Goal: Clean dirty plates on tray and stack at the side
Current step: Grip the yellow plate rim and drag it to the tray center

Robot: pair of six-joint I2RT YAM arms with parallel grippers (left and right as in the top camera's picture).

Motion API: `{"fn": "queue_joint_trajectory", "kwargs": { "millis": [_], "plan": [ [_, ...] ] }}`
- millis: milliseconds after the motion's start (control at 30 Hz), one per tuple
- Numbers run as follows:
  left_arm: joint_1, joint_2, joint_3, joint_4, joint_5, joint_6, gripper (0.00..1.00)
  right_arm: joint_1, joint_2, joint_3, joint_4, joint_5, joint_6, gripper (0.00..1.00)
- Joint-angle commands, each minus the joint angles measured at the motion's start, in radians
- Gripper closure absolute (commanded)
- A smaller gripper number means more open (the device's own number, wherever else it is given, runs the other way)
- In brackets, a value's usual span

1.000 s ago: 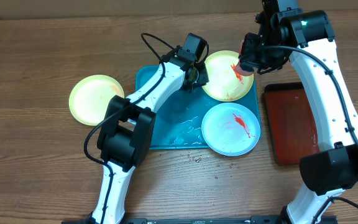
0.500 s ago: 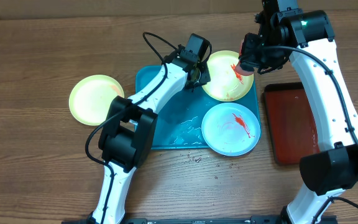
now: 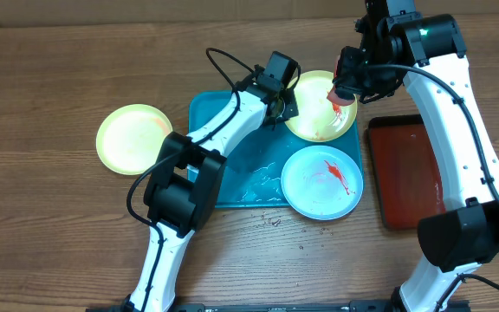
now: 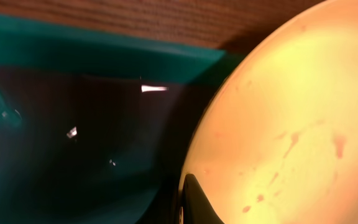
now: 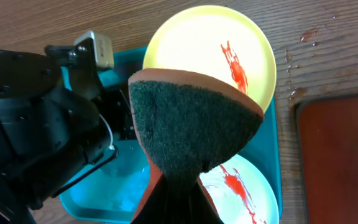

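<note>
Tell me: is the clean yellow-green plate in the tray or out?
Out: the plate lies on the table, beside the tray.

**Two white-and-black arms, cabled in black**

The left arm point(image 3: 232, 121) has smooth white shells for its links, chunky black joint housings point(image 3: 180, 186) and a boxy black wrist unit point(image 3: 280, 69). Thin black cables point(image 3: 219, 59) loop off it near the wrist and by the lower joint. The right arm point(image 3: 466, 130) is built alike, with white links between rounded black housings. A black cable runs along its shell, and a small green light point(image 3: 422, 33) glows on the top housing. Seen from the right wrist, the left arm's black casing is matt and carries a small pale block point(image 5: 96, 50). One of the left fingers point(image 4: 194, 202) shows as a matt black tapering tip.
</note>
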State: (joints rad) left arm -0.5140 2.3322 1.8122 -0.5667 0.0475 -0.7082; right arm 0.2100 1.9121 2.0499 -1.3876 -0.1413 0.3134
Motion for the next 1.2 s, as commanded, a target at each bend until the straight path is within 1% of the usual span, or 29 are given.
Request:
{"fn": "queue_joint_trajectory", "kwargs": {
  "millis": [0, 100, 167, 233, 333, 400, 500, 567, 667, 700, 733, 767, 800, 833, 867, 1000, 1167],
  "plan": [
    [0.058, 0.024, 0.014, -0.002, -0.035, 0.011, 0.96, -0.004, -0.003, 0.003, 0.003, 0.010, -0.017, 0.96],
    [0.098, 0.023, 0.033, -0.015, -0.024, 0.051, 0.96, -0.004, -0.003, 0.003, 0.001, 0.010, -0.027, 0.96],
    [0.129, 0.021, 0.060, -0.065, 0.002, 0.112, 0.96, -0.004, -0.003, 0.003, 0.003, 0.010, -0.027, 0.96],
    [0.156, 0.021, 0.100, -0.163, 0.024, 0.188, 0.96, -0.003, -0.003, 0.003, 0.005, 0.009, -0.027, 0.96],
    [0.195, 0.021, 0.163, -0.348, 0.025, 0.264, 0.96, -0.002, -0.003, 0.002, 0.006, 0.009, -0.026, 0.96],
    [0.219, 0.021, 0.193, -0.465, 0.042, 0.370, 0.96, 0.000, -0.002, -0.012, 0.018, 0.002, -0.026, 0.96],
    [0.238, 0.021, 0.199, -0.570, 0.071, 0.519, 0.96, 0.006, -0.002, -0.041, 0.040, -0.019, -0.026, 0.96],
    [0.246, 0.021, 0.199, -0.629, 0.075, 0.586, 0.96, 0.015, 0.006, -0.055, 0.051, -0.025, -0.026, 0.96],
    [0.251, 0.021, 0.199, -0.667, 0.073, 0.651, 0.96, 0.033, 0.023, -0.068, 0.063, -0.030, -0.026, 0.96],
    [0.252, 0.021, 0.199, -0.668, 0.072, 0.657, 0.96, 0.039, 0.027, -0.072, 0.068, -0.032, -0.026, 0.96],
    [0.253, 0.021, 0.199, -0.666, 0.073, 0.657, 0.89, 0.045, 0.030, -0.078, 0.076, -0.037, -0.026, 0.96],
    [0.254, 0.021, 0.199, -0.663, 0.073, 0.656, 0.86, 0.051, 0.030, -0.085, 0.085, -0.040, -0.026, 0.96],
    [0.254, 0.021, 0.199, -0.659, 0.073, 0.634, 0.82, 0.057, 0.030, -0.094, 0.095, -0.040, -0.026, 0.96],
    [0.260, 0.021, 0.200, -0.660, 0.073, 0.565, 0.77, 0.066, 0.030, -0.100, 0.100, -0.040, -0.026, 0.96],
    [0.265, 0.021, 0.200, -0.669, 0.074, 0.535, 0.75, 0.071, 0.031, -0.101, 0.100, -0.041, -0.026, 0.96],
    [0.286, 0.021, 0.199, -0.715, 0.089, 0.446, 0.75, 0.083, 0.031, -0.101, 0.112, -0.051, -0.022, 0.96],
    [0.304, 0.021, 0.198, -0.750, 0.172, 0.439, 0.78, 0.098, 0.031, -0.106, 0.130, -0.062, -0.022, 0.96]
  ]
}}
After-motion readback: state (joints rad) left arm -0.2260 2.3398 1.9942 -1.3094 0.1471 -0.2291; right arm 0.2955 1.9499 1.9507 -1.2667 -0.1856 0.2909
